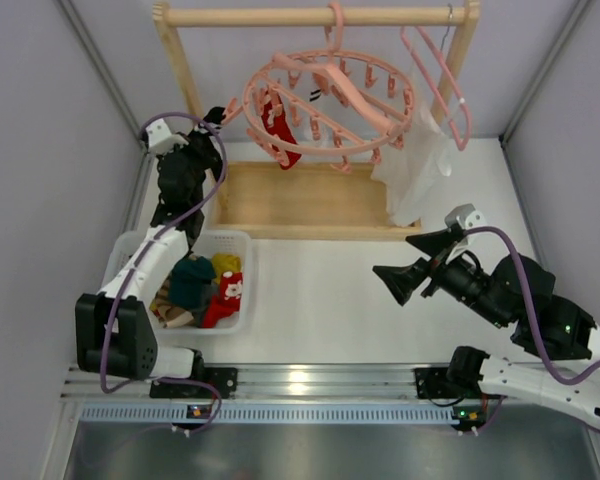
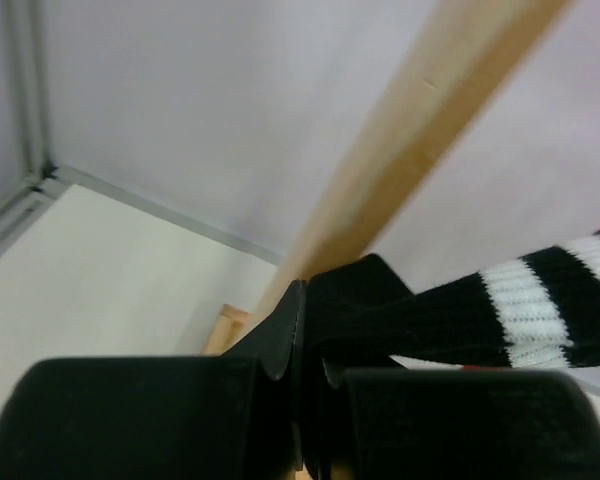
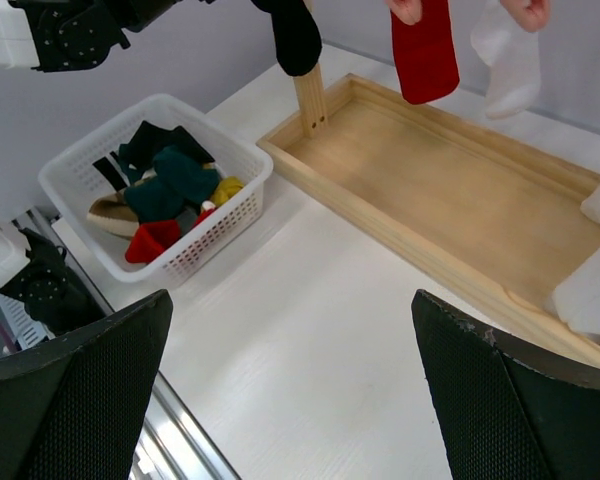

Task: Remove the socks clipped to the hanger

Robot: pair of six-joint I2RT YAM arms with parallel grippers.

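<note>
A white worktop (image 1: 320, 300) between grey walls carries a wooden rack (image 1: 310, 16); from its rail hangs the pink ring hanger (image 1: 325, 105), just to the right of the left hand (image 1: 217, 116); that hand is clamped on a black sock (image 2: 500, 310) with white stripes; a red sock (image 1: 285, 140) dangles from the ring's clips just beyond it; the right hand (image 1: 405, 262), fingers wide apart, hovers over the worktop, well apart from the hanger; a white basket (image 1: 242, 240) of loose socks sits back toward the left arm's base.

A round pink hanger (image 1: 348, 94) hangs tilted from the wooden rail (image 1: 310, 16). Clipped under it are a red sock (image 1: 283, 135), a white sock (image 3: 510, 60) and, leftmost, a striped black sock (image 2: 500, 305).
</note>
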